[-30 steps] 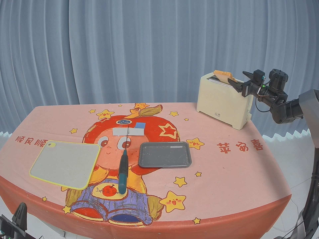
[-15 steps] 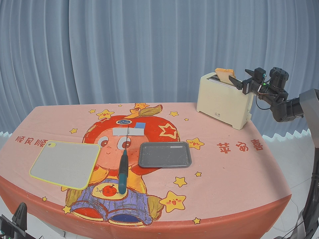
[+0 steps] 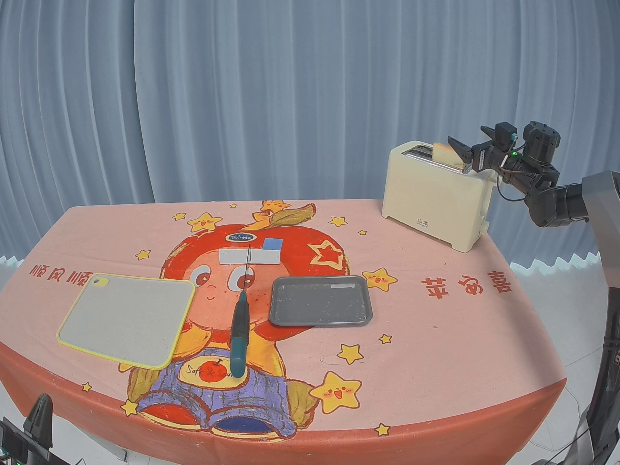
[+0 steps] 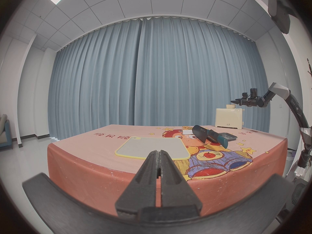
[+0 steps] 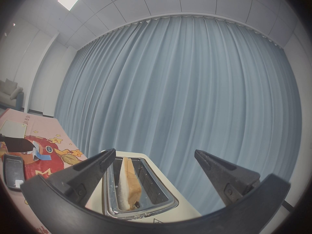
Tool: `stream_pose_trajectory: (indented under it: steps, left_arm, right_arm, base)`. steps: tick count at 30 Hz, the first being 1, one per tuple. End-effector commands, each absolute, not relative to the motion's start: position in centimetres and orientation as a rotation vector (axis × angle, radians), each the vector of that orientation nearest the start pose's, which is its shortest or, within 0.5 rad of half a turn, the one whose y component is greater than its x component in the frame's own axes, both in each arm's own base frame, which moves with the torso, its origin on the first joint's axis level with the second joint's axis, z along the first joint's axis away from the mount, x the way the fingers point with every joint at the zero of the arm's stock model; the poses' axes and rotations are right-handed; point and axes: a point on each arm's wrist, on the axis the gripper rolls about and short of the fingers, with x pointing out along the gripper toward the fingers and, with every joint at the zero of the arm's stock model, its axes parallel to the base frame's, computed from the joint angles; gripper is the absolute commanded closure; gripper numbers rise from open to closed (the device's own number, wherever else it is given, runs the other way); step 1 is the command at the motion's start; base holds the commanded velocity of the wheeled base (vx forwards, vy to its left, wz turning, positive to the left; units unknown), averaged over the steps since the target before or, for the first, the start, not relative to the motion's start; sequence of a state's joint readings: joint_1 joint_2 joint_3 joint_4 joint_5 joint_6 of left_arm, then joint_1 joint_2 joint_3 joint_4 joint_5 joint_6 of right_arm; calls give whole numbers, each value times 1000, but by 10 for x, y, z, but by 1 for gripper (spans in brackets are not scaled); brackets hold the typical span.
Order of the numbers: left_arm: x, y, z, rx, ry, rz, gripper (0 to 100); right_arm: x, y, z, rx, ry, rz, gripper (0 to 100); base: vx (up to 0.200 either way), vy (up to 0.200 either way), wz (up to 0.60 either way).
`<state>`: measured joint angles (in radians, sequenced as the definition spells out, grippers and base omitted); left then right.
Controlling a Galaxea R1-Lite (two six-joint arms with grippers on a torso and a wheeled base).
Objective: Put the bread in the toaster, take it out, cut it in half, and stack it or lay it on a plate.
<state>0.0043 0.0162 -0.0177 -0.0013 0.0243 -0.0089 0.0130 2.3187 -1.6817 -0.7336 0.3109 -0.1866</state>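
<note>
The cream toaster [image 3: 434,195] stands at the table's far right. A slice of bread [image 3: 445,154] stands upright in one of its slots, its top edge poking out. In the right wrist view the bread [image 5: 130,184] sits in the slot nearer one finger, inside the toaster [image 5: 156,208]. My right gripper [image 3: 466,138] hovers open just above and behind the toaster's right end, holding nothing, with its fingers spread wide [image 5: 154,152]. Low off the table's front left corner, my left gripper [image 4: 160,153] is shut and empty.
A grey cutting board with a yellow rim [image 3: 126,318] lies at the front left. A knife with a teal handle [image 3: 239,330] lies in the middle, blade pointing away. A dark grey plate [image 3: 320,300] sits right of it. Small grey and blue cards [image 3: 252,253] lie behind the knife.
The bread went from lying tilted on the toaster's top to standing in the slot, then sank lower. My open right gripper rose slightly and drew clear of it.
</note>
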Motion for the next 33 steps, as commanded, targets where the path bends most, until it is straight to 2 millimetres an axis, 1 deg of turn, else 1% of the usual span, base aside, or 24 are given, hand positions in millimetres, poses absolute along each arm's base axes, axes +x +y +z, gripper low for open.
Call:
stream_pose_trajectory:
  steps: [1,4,5,6,7,8,9,11,14,18,22,24,27,28,29,30,31,33]
  left_arm:
    - [-22,0,76,-9,9,29,100]
    - [-22,0,76,-9,8,29,100]
    - [-22,0,76,-9,8,29,100]
    - [-22,0,76,-9,8,29,100]
    - [-22,0,76,-9,9,28,100]
    - [-22,0,76,-11,9,26,100]
    - [-22,0,76,-11,9,26,100]
    - [-22,0,76,-11,9,26,100]
    - [-22,0,76,-9,9,26,100]
    - [-22,0,76,-9,9,26,100]
    - [-22,0,76,-11,9,26,100]
    - [-22,0,76,-11,9,26,100]
    - [-22,0,76,-11,9,26,100]
    - [-22,0,76,-11,9,26,100]
    - [-22,0,76,-11,9,26,100]
    - [-22,0,76,-11,9,26,100]
    - [-22,0,76,-11,9,26,100]
    - [-22,0,76,-11,11,26,100]
  right_arm:
    - [491,14,182,-198,-126,320,0]
    - [488,15,183,-200,-129,324,0]
    - [484,17,183,-199,-130,329,0]
    - [479,17,189,-201,-144,329,0]
    - [479,17,189,-201,-144,329,0]
    - [467,16,198,-200,-156,329,0]
    - [461,17,201,-198,-154,331,0]
    - [439,17,207,-177,-142,335,0]
    - [410,22,210,-127,-112,352,0]
    - [377,23,208,-81,-68,361,0]
    - [351,24,209,-28,-32,369,0]
    - [338,23,204,2,0,370,0]
    - [321,22,196,9,34,368,0]
    - [320,23,196,9,34,370,0]
    - [310,23,193,11,30,366,0]
    - [310,23,193,11,30,366,0]
    - [300,24,188,10,21,367,0]
    - [295,23,184,9,5,364,0]
  base:
    - [0,0,0]
    - [0,0,0]
    - [0,0,0]
    - [0,0,0]
    - [0,0,0]
    - [0,0,0]
    - [0,0,0]
    - [0,0,0]
    - [0,0,0]
    - [0,0,0]
    - [0,0,0]
    - [0,0,0]
    - [0,0,0]
    - [0,0,0]
    - [0,0,0]
    - [0,0,0]
    - [0,0,0]
    - [0,0,0]
